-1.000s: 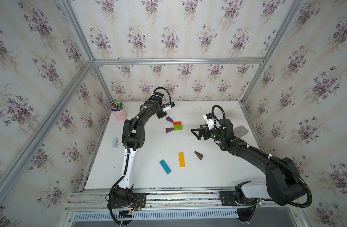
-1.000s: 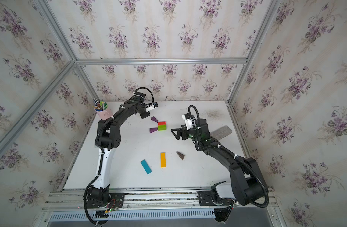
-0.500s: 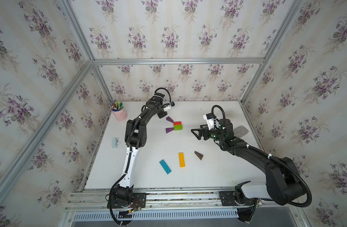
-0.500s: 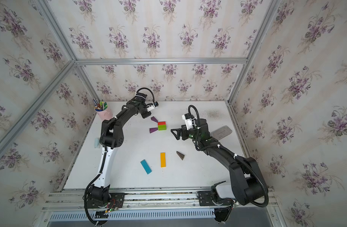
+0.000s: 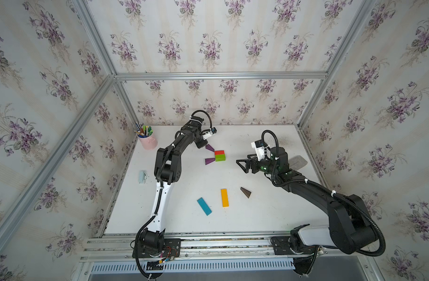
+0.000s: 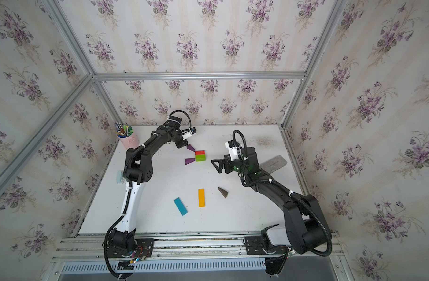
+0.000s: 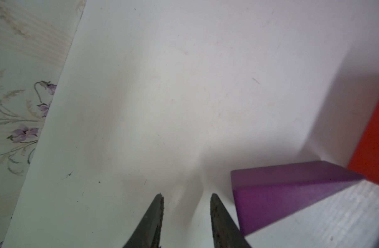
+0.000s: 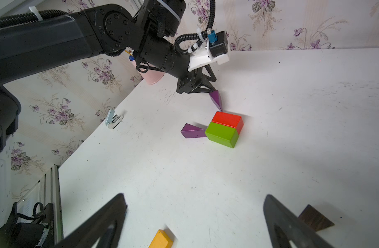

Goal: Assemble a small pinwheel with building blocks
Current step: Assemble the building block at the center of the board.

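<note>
At the front edge of the table [image 5: 269, 214], nearest you, the blue bar [image 5: 204, 206], orange bar [image 5: 224, 197] and one brown wedge [image 5: 246, 192] lie loose and apart, not yet built in. Mid-table, your right gripper [image 5: 241, 165] hovers beside the hub with its jaws spread wide and nothing in them. The green block [image 5: 219, 158] and red block [image 5: 219, 152] sit flush, with one purple wedge [image 5: 209, 160] against the green. Farther back, the second purple wedge [image 7: 291, 193] has its tip at the red block's corner. Your left gripper [image 7: 187, 195] stands just beside it, its jaws narrowly parted and empty. To seat this blade, I'd nudge gently with the outer finger so the hub doesn't shift.
</note>
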`<action>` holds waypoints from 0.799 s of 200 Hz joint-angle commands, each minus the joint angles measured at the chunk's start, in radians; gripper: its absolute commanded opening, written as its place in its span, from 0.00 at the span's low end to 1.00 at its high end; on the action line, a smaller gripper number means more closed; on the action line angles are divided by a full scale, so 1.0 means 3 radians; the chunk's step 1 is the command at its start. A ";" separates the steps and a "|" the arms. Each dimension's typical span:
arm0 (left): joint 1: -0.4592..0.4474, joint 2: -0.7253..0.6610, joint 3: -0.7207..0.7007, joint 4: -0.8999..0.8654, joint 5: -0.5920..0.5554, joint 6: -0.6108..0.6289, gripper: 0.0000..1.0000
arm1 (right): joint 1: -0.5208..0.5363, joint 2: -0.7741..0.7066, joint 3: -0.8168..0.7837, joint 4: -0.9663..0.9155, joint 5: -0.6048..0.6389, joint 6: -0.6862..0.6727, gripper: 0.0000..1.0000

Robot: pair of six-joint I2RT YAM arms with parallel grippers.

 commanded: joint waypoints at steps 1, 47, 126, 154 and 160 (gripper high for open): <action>-0.0006 -0.0036 0.0032 0.0004 0.0087 0.0007 0.38 | -0.0003 -0.0005 0.0016 0.0033 0.0012 -0.0019 1.00; -0.0017 -0.0047 0.0028 0.0005 0.0110 0.0009 0.38 | -0.0003 -0.0002 0.0013 0.0033 0.0009 -0.0019 1.00; -0.0031 -0.0052 0.0009 0.0009 0.0212 0.0013 0.38 | -0.0002 0.0003 0.0015 0.0035 0.0004 -0.0021 0.99; -0.0035 -0.0062 0.0005 0.0008 0.0237 0.0008 0.38 | -0.0003 0.0003 0.0014 0.0032 0.0006 -0.0019 1.00; -0.0037 -0.0064 0.0000 0.0006 0.0235 0.0010 0.38 | -0.0002 0.0003 0.0014 0.0033 0.0007 -0.0023 1.00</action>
